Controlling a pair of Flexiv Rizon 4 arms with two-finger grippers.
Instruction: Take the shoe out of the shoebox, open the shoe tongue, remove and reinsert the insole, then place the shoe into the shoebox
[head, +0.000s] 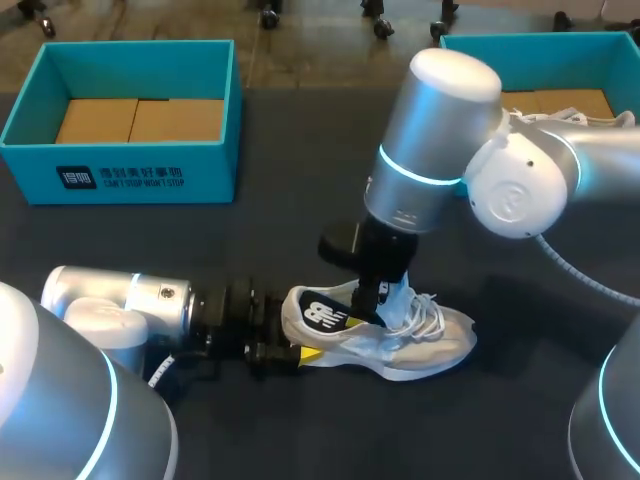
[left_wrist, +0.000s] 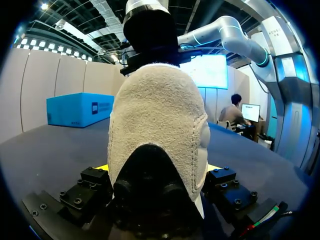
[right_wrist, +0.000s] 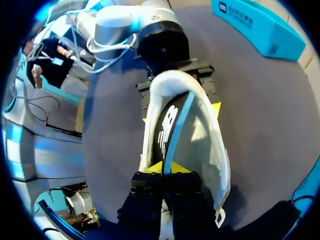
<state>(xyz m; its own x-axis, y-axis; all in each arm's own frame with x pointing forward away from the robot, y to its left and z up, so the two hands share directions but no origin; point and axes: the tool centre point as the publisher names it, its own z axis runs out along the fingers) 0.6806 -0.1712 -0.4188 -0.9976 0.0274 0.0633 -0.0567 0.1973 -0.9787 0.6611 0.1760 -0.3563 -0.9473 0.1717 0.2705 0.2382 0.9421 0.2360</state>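
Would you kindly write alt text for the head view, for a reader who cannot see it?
A grey sneaker rests on the dark table, the left pincer shut on its heel while the right pincer, from above, grips the black insole at its opening. Two teal shoeboxes stand behind.

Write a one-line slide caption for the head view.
Left claw clamps the shoe at its heel while the right claw pinches the insole.

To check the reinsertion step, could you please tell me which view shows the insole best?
The right wrist view: it looks down into the shoe at the black insole. The head view shows only part at the opening; in the left wrist view the shoe's back hides it.
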